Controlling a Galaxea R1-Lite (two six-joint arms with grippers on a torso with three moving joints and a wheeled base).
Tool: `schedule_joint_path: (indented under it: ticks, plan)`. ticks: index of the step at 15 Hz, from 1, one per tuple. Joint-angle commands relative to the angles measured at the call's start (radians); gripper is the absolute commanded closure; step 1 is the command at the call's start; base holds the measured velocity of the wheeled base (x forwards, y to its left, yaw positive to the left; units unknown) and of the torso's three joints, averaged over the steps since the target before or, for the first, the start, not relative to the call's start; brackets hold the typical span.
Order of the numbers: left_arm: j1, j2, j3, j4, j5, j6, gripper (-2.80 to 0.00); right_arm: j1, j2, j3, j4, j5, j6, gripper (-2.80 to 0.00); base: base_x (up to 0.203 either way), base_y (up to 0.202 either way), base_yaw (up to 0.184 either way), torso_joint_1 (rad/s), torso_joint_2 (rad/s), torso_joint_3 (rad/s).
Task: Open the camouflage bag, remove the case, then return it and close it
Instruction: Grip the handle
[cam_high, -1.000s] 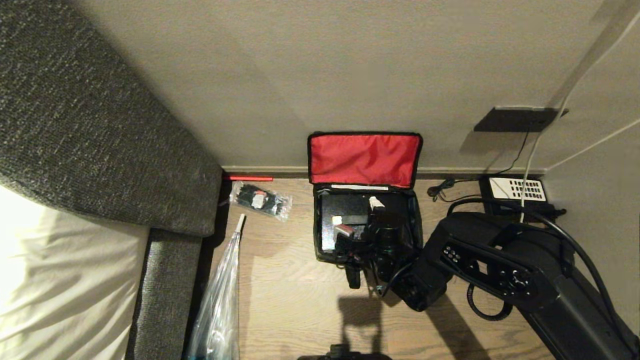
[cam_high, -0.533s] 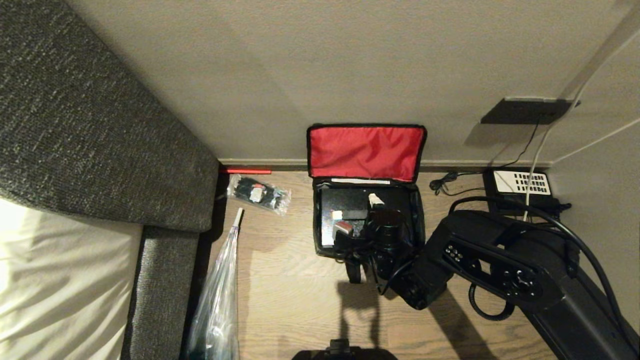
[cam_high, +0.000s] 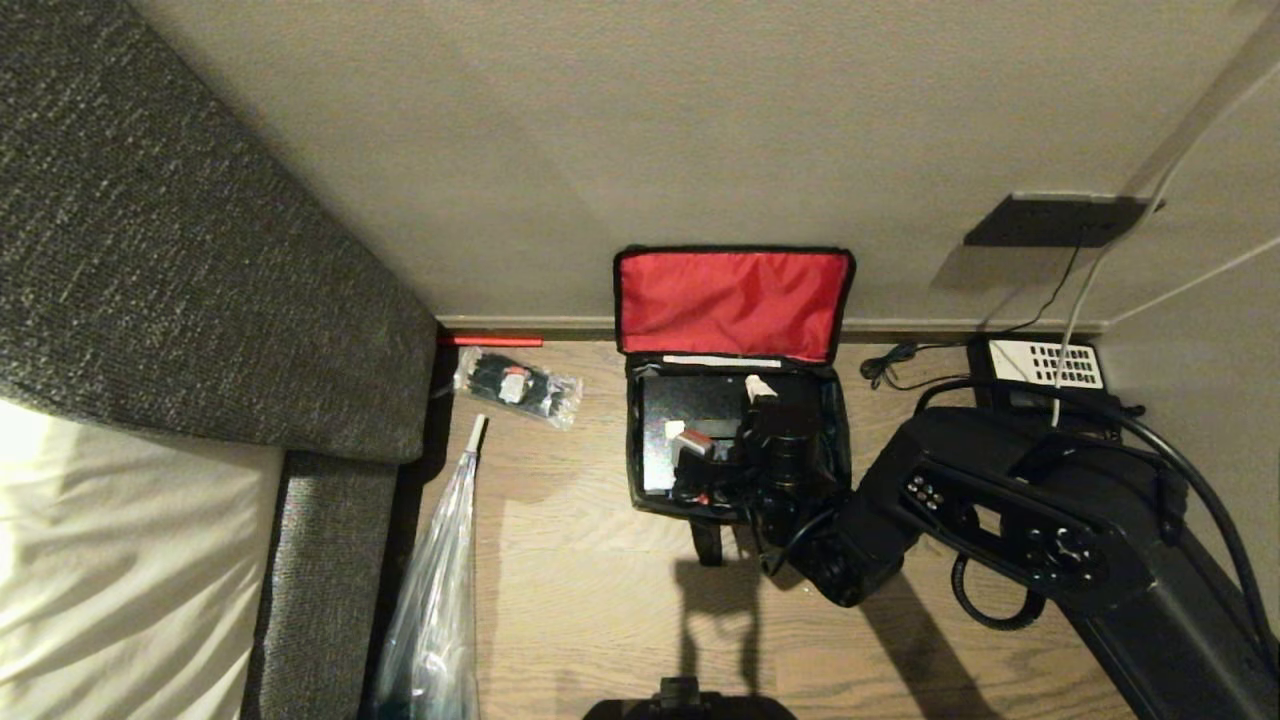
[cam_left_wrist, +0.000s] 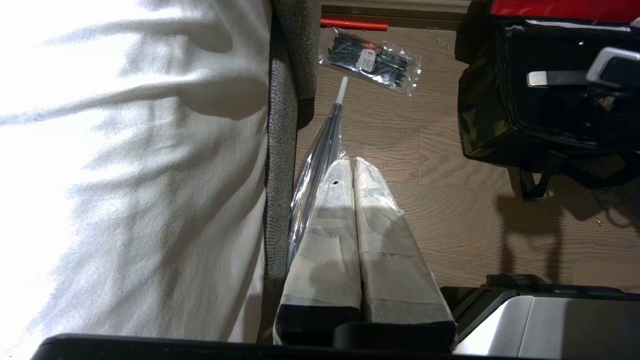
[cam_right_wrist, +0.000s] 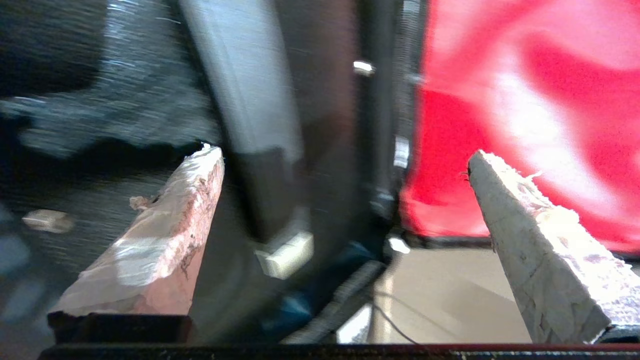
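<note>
The camouflage bag (cam_high: 835, 440) stands open on the wood floor against the wall, its red lid (cam_high: 732, 305) leaning back. The flat black case (cam_high: 690, 405) lies inside it. My right gripper (cam_high: 726, 415) hangs open over the bag's inside, one fingertip (cam_high: 760, 387) toward the lid and the other (cam_high: 692, 443) near the front. The blurred right wrist view shows the right gripper (cam_right_wrist: 345, 160) with wide-apart fingers, dark bag interior and the red lid (cam_right_wrist: 525, 100) between them, nothing gripped. My left gripper (cam_left_wrist: 350, 167) is parked and shut, left of the bag (cam_left_wrist: 480, 125).
A clear packet of black cable ties (cam_high: 520, 387) lies left of the bag. A plastic-wrapped umbrella (cam_high: 440, 600) runs beside the grey sofa (cam_high: 200, 250). A desk telephone (cam_high: 1045, 365) with cables sits in the right corner. A red stick (cam_high: 490, 341) lies by the skirting.
The whole view has shifted a little with the camera. My right gripper has edged slightly toward the wall over the open bag and stays open. The left arm is still.
</note>
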Motion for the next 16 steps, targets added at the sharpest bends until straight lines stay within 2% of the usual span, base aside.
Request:
schedule_joint_path:
  ticks: [1, 8, 11, 16]
  plan:
    - [0.0, 0.0, 0.0, 0.0, 0.001, -0.001, 0.0, 0.002, -0.037, -0.002, 0.033, -0.009, -0.016, -2.8, 0.0, 0.0, 0.0, 0.0, 0.0, 0.0]
    - [0.0, 0.0, 0.0, 0.0, 0.001, 0.001, 0.0, 0.005, 0.011, -0.067, 0.027, -0.012, -0.036, -2.8, 0.0, 0.0, 0.0, 0.0, 0.0, 0.0]
    - [0.0, 0.0, 0.0, 0.0, 0.001, -0.001, 0.0, 0.007, 0.066, -0.112, -0.029, -0.011, -0.043, -2.8, 0.0, 0.0, 0.0, 0.0, 0.0, 0.0]
    - [0.0, 0.0, 0.0, 0.0, 0.001, -0.001, 0.0, 0.026, 0.067, -0.059, -0.043, -0.009, -0.04, -2.8, 0.0, 0.0, 0.0, 0.0, 0.0, 0.0]
